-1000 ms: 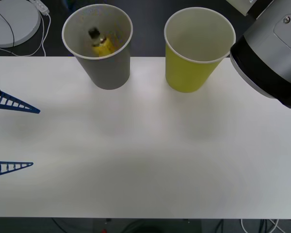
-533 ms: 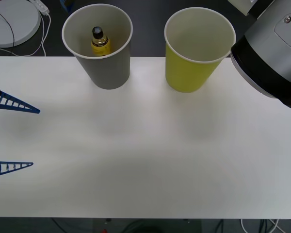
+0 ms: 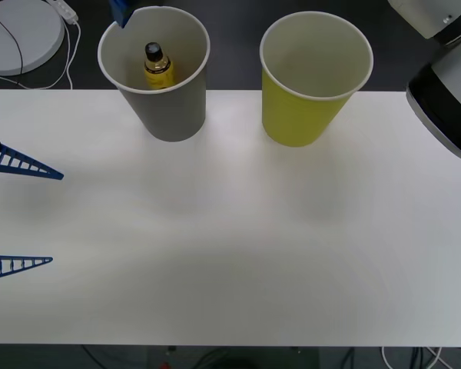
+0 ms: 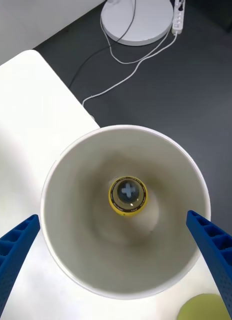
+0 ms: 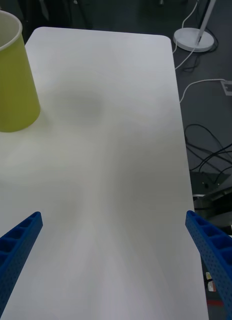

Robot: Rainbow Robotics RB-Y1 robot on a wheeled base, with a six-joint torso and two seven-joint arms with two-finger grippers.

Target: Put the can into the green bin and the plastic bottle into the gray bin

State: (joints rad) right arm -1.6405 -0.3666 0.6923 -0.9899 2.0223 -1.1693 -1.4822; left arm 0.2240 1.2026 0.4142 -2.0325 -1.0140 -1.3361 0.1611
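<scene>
Now the bottle [image 3: 157, 65] stands upright inside the gray bin [image 3: 169, 115], its black cap up and its yellow body against the white inner wall. From the right wrist view the bottle [image 4: 128, 195] sits near the middle of the bin's floor, seen straight down through the rolled rim [image 4: 51, 170]. The right hand [image 4: 116, 260] hangs above that bin with its two blue fingers [image 4: 16, 250] spread wide to either side of the rim, released and holding nothing; in the front view a blue fingertip [image 3: 121, 11] shows just beyond the bin's far edge. The green bin [image 3: 303, 115] stands beside the gray one on the far edge of the white desk [image 3: 230, 246], apart from it, its white inside bare as far as can be seen. The left hand [image 3: 19, 215] rests at the desk's left side, well apart from both bins, fingers [image 3: 27, 166] spread and holding nothing.
</scene>
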